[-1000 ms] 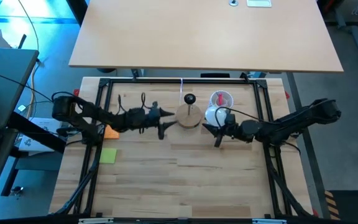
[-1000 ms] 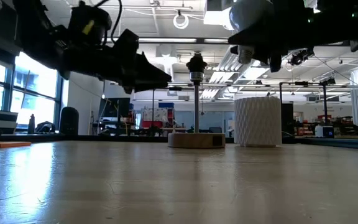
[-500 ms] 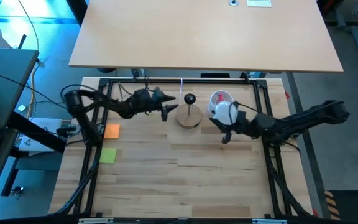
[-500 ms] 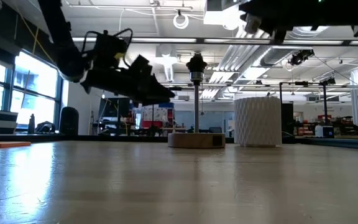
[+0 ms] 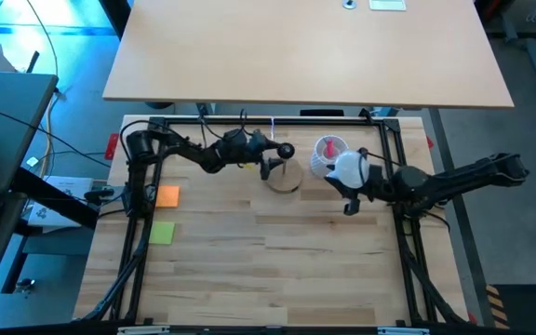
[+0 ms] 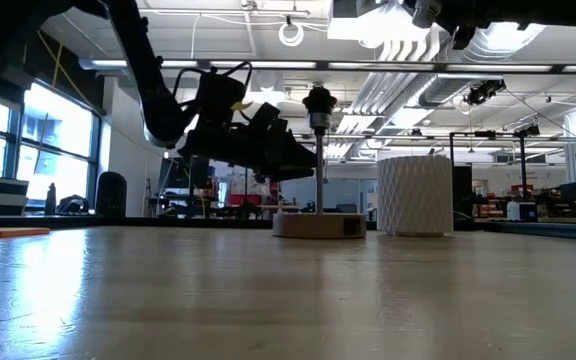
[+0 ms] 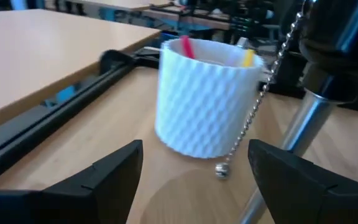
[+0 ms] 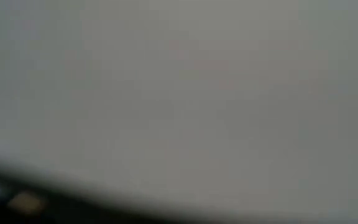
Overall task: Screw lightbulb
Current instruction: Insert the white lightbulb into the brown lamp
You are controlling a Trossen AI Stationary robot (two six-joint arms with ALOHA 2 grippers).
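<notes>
The white frosted lightbulb (image 5: pixel 346 168) is held by my right gripper (image 5: pixel 352 186), high above the table to the right of the white ribbed cup (image 5: pixel 329 149). The bulb fills the right wrist view (image 8: pixel 179 93). The round wooden disc (image 5: pixel 285 177) stands flat on the table with its stem (image 6: pixel 318 160) and black socket (image 5: pixel 285 149) upright. My left gripper (image 5: pixel 270 164) is open just left of the stem, above the disc. Its fingers (image 7: pixel 114 171) stand apart over the disc, touching nothing that shows. A bead chain (image 7: pixel 260 106) hangs from the socket. My right gripper is shut on the lightbulb's round globe (image 5: pixel 352 177), coming level from the table's right side. The globe hides the place where the fingers meet it; one dark finger (image 5: pixel 350 206) shows beside it. The bulb is lifted clear of the table.
The ribbed cup with a red item stands close behind and right of the disc. Orange (image 5: pixel 167 196) and green (image 5: pixel 162 233) notes lie at the table's left. Black frame rails (image 5: pixel 277 121) run along the far and side edges. Bare wood lies toward the near edge.
My left gripper has swung toward the far edge and rightward, up to the socket stem. My right gripper has carried the lightbulb up and toward the table's right, passing out of the top of the low view.
</notes>
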